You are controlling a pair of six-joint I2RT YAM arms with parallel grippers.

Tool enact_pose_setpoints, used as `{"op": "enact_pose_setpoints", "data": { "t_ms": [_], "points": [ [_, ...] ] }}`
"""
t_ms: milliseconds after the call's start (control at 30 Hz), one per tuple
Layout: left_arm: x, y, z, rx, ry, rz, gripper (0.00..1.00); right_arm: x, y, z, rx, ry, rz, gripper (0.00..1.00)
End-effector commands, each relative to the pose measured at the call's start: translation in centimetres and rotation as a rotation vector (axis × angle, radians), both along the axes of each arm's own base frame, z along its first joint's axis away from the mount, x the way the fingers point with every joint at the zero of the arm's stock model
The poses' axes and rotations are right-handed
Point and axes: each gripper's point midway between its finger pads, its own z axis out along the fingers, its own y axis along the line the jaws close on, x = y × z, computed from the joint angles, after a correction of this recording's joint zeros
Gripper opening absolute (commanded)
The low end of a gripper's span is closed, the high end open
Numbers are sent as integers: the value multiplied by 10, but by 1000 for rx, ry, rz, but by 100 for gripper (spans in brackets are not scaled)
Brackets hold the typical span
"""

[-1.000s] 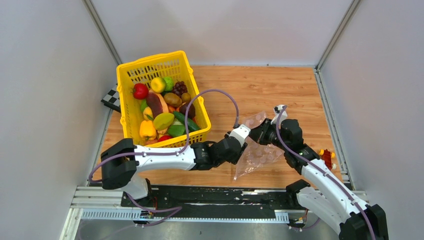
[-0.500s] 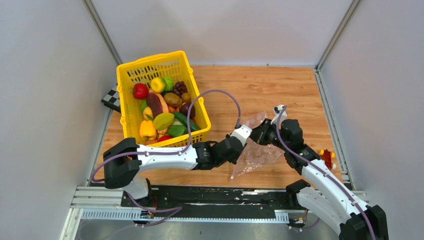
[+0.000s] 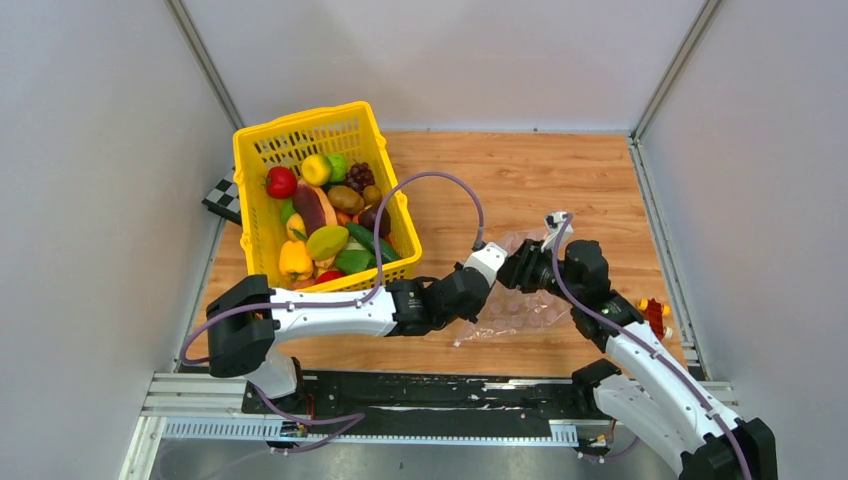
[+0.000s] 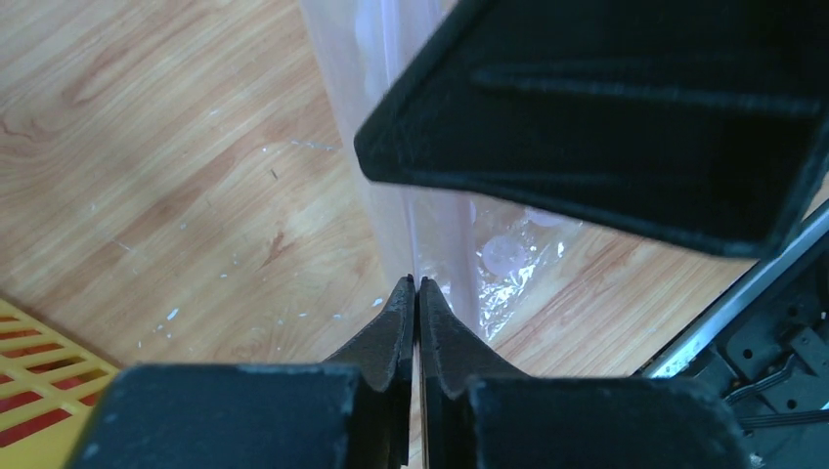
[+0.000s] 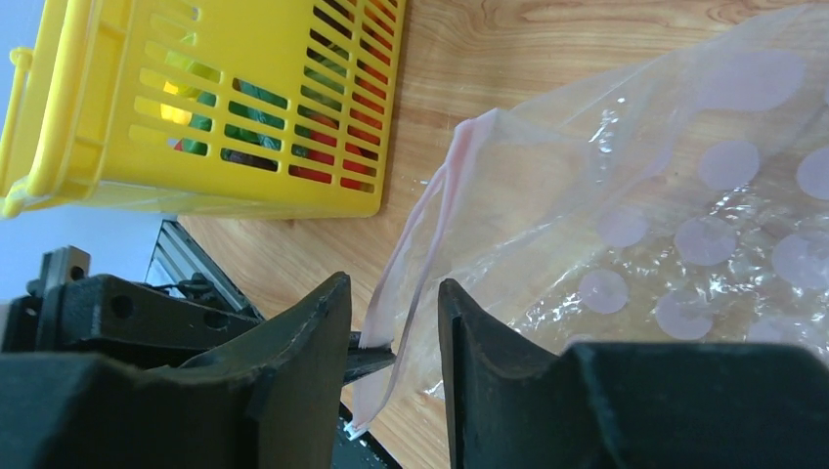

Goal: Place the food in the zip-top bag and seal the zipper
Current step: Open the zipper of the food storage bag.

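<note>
The zip-top bag (image 3: 520, 310), clear with pale lilac dots, lies low over the wooden table between my two grippers. Its pinkish zipper (image 5: 430, 225) is parted into two lips. My left gripper (image 3: 498, 268) is shut, and its fingertips (image 5: 371, 360) pinch one lip of the zipper. In the left wrist view its jaws (image 4: 417, 283) are pressed together with the bag (image 4: 440, 234) just beyond. My right gripper (image 5: 394, 283) is open, and the zipper lips hang loose between its fingers. The food (image 3: 325, 225) is piled in the yellow basket (image 3: 300, 125) at the back left.
Small orange-red blocks (image 3: 655, 315) sit near the table's right edge beside my right arm. A black-and-white marker (image 3: 222, 195) lies left of the basket. Grey walls close in the table on three sides. The basket wall (image 5: 244, 98) is near the grippers.
My left gripper has closed on the bag's zipper lip. My right gripper has opened and let go. The bag has sunk from hanging raised to lying lower over the table.
</note>
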Motion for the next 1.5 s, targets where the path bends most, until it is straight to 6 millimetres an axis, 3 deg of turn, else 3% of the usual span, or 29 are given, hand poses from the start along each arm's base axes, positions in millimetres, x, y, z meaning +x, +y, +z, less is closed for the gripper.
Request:
{"op": "enact_pose_setpoints", "data": {
  "t_ms": [0, 533, 833, 1100, 1233, 1467],
  "points": [
    [7, -13, 30, -83, -25, 39, 5, -6, 8, 21, -10, -87, 78, 40],
    [10, -13, 47, -151, 0, 94, 2, -23, 10, 23, -74, -167, 181, 40],
    [19, -6, 45, -204, 50, 121, 2, -29, 16, 28, -68, -215, 232, 34],
    [23, 1, 48, -226, 59, 126, 1, -24, 15, 18, -115, -182, 229, 31],
    [22, 1, 55, -259, 58, 108, 1, -16, 11, 18, -137, -172, 184, 31],
    [21, 2, 60, -268, 57, 104, 2, -10, 21, 27, -74, -172, 139, 34]
  ]
}}
